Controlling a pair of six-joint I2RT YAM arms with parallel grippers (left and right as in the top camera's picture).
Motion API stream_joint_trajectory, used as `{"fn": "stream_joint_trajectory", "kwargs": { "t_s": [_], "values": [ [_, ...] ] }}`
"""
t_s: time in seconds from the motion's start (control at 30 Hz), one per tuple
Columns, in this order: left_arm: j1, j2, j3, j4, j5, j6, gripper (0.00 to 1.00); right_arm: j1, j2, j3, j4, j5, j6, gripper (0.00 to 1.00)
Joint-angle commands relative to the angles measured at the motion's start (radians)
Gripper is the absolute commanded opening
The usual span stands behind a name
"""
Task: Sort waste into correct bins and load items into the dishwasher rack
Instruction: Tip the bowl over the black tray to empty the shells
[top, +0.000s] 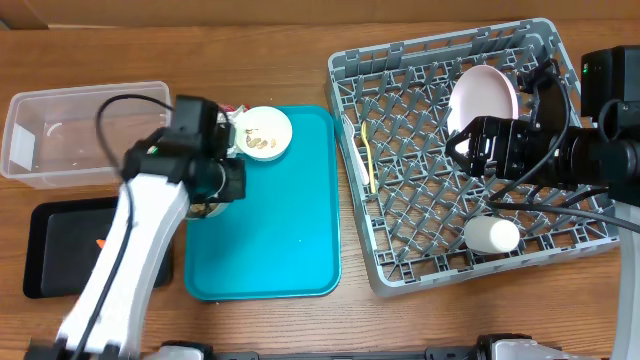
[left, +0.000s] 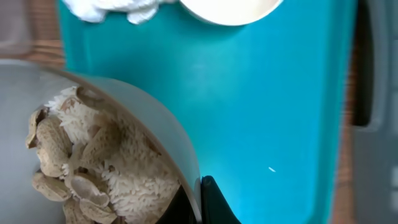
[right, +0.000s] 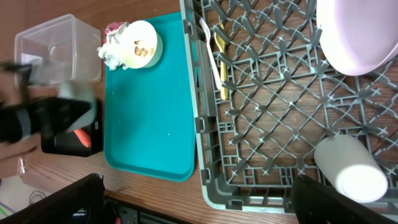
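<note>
Presently, dishwasher rack (top: 400, 250) held pink plate (top: 485, 95), yellow cutlery (top: 368, 150) and white cup (top: 491, 236); black tray (top: 60, 240) held carrot (top: 100, 245). Left gripper (left: 200, 199) pinched rim of bowl (left: 155, 118), food scraps (left: 93, 162) inside, at teal tray's (top: 280, 230) left edge. Right gripper (top: 462, 150) gaped wide over rack, just beside plate.

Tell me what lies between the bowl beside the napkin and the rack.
Only bare teal tray lies between the bowl and the rack; nothing sits there. The overhead view shows it.

- The worktop (top: 300, 40) is viewed straight down from overhead.
- The teal tray (left: 273, 112) is seen close-up from the left wrist.
- That tray and the dishwasher rack (right: 200, 143) are shared by right-wrist and overhead views.
</note>
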Motion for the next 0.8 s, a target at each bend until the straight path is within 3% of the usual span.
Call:
{"fn": "stream_joint_trajectory", "kwargs": {
  "t_s": [0.0,0.13,0.37,0.5,0.77],
  "values": [
    [0.042,-0.100,-0.001,-0.048,0.011,-0.055,0.04,0.005,-0.008,-0.002,0.002,0.006,-0.002,1.00],
    [0.170,-0.163,-0.002,-0.117,0.045,-0.047,0.04,0.005,-0.008,-0.002,0.002,0.006,-0.002,1.00],
    [0.509,-0.152,-0.026,-0.097,0.425,0.160,0.04,0.005,-0.008,-0.002,0.002,0.006,-0.003,1.00],
    [0.692,-0.137,-0.100,-0.036,0.642,0.279,0.04,0.005,-0.008,-0.002,0.002,0.006,-0.003,1.00],
    [0.935,-0.110,-0.367,0.191,0.990,0.382,0.04,0.005,-0.008,-0.002,0.002,0.006,-0.002,1.00]
  ]
}}
